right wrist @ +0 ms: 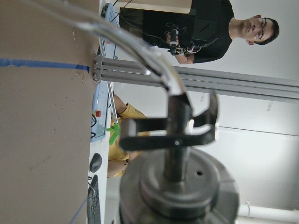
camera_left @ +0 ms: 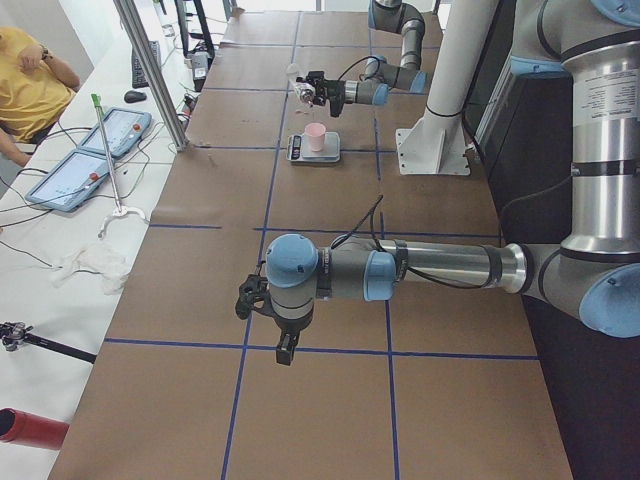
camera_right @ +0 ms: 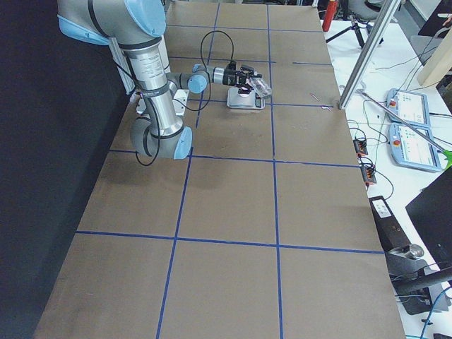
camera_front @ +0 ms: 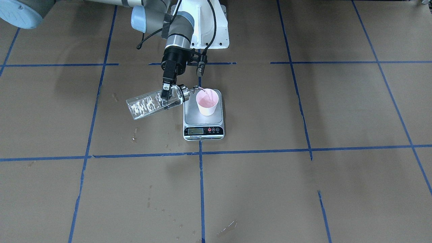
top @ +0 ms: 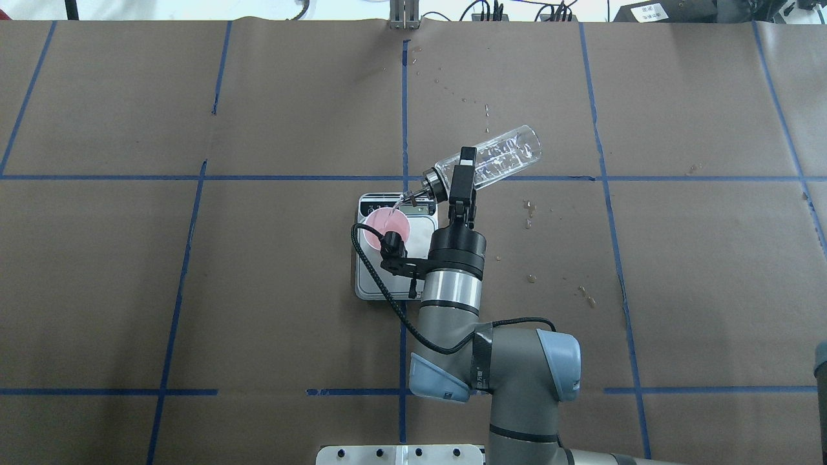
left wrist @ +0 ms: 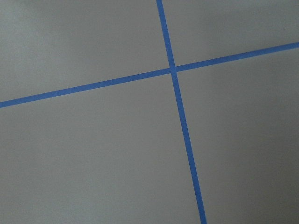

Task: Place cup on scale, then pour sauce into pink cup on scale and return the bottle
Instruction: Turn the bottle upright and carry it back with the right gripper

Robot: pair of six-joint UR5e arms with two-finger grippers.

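left gripper: nearest in the left-end view, hanging well above the brown-paper table, well apart from everything else. Seen only from the side, so can't tell if its fingers are parted or closed. Its wrist cam shows just paper and crossing blue tape lines.

scale: mid-table, flat on the paper, over a tape line. Brushed steel platform, black front strip with a lit display plus red and black buttons. Digits and the small print under the display are too small to read.

cup: upright on the platform, toward the display side. Pink inside, whitish outside, narrower than the platform.

sauce: thin clear stream running from the spout into the cup's mouth.

bottle: clear glass, tipped close to horizontal, metal collar and spout lowest, right at the cup rim, base out over the paper beside the scale. White reflections on the glass.

right gripper: fingers clamped across the bottle body just behind the collar, reaching out from the robot side.

Scattered wet drops on the paper on the bottle's side of the scale.

Furthest, in the right wrist cam: a person in a black top behind an aluminium rail.
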